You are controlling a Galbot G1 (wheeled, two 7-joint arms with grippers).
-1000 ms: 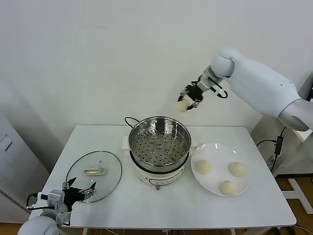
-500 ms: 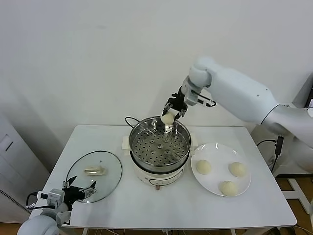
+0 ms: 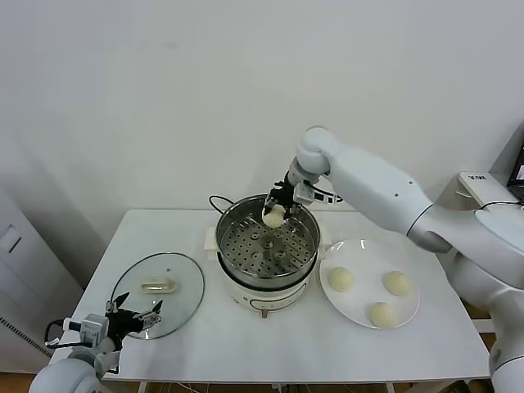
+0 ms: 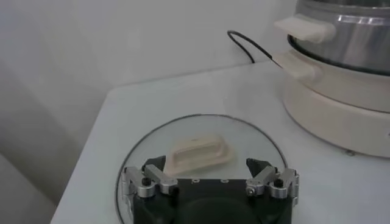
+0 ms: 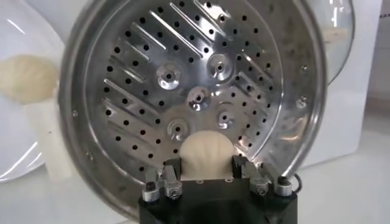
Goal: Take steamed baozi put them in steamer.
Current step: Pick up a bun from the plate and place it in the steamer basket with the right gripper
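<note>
My right gripper (image 3: 275, 211) is shut on a cream-white baozi (image 3: 273, 216) and holds it just above the far rim of the steamer (image 3: 225, 223), a shiny steel pot on a white base. In the right wrist view the baozi (image 5: 205, 154) sits between the fingers over the perforated tray (image 5: 189, 97), which has nothing on it. Three more baozi (image 3: 341, 279) (image 3: 397, 283) (image 3: 381, 314) lie on a white plate (image 3: 407, 318) right of the steamer. My left gripper (image 3: 135, 318) hangs open at the table's front left, above the glass lid (image 4: 201, 152).
The round glass lid (image 3: 184, 299) with a cream handle (image 3: 157, 286) lies flat left of the steamer. A black cord (image 3: 216, 201) loops behind the pot. The white base has a front knob (image 3: 264, 311). A wall stands close behind the table.
My right arm has swung left and down, carrying the baozi from high behind the plate to just over the steamer's far rim. The left arm has not moved.
</note>
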